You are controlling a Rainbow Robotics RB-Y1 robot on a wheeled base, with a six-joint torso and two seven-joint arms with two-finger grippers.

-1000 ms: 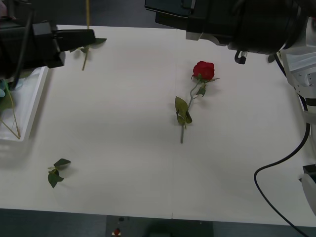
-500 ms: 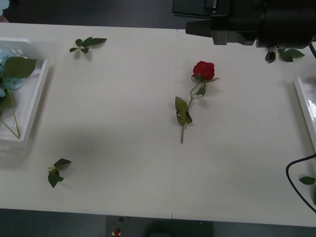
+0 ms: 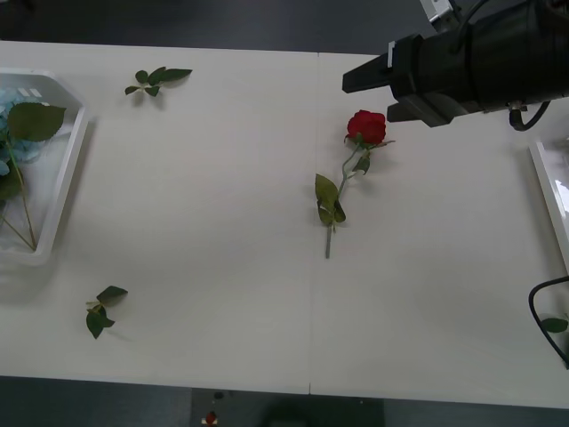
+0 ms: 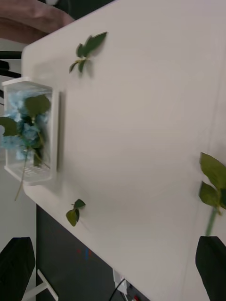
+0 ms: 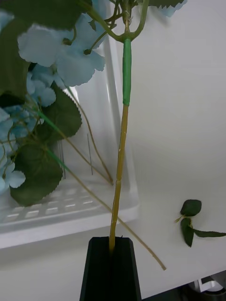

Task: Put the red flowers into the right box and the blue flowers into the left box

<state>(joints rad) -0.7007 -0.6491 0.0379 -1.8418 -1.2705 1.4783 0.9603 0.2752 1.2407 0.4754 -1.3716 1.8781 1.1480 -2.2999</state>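
One red flower (image 3: pixel 366 126) lies on the white table, bloom far, stem (image 3: pixel 333 222) pointing near. My right gripper (image 3: pixel 369 80) hovers just beyond the bloom, its black fingers (image 4: pixel 212 263) open, with the rose's leaves (image 4: pixel 213 181) showing in the right wrist view. Blue flowers (image 3: pixel 11 116) rest in the left box (image 3: pixel 64 187) at the table's left edge. My left gripper (image 5: pixel 112 244) is shut on the yellow-green stem (image 5: pixel 121 155) of a blue flower (image 5: pixel 61 51) hanging over the left box (image 5: pixel 117 214). The right box (image 3: pixel 549 191) peeks in at the right edge.
Loose green leaf sprigs lie at the far left (image 3: pixel 156 80), the near left (image 3: pixel 102 307) and the near right edge (image 3: pixel 553 325). A black cable (image 3: pixel 538 302) curls at the right. The table's near middle is bare white surface.
My left arm has withdrawn from the front view's upper left, uncovering the left box. My right arm has swung lower and rightward, its gripper now just beyond the rose.
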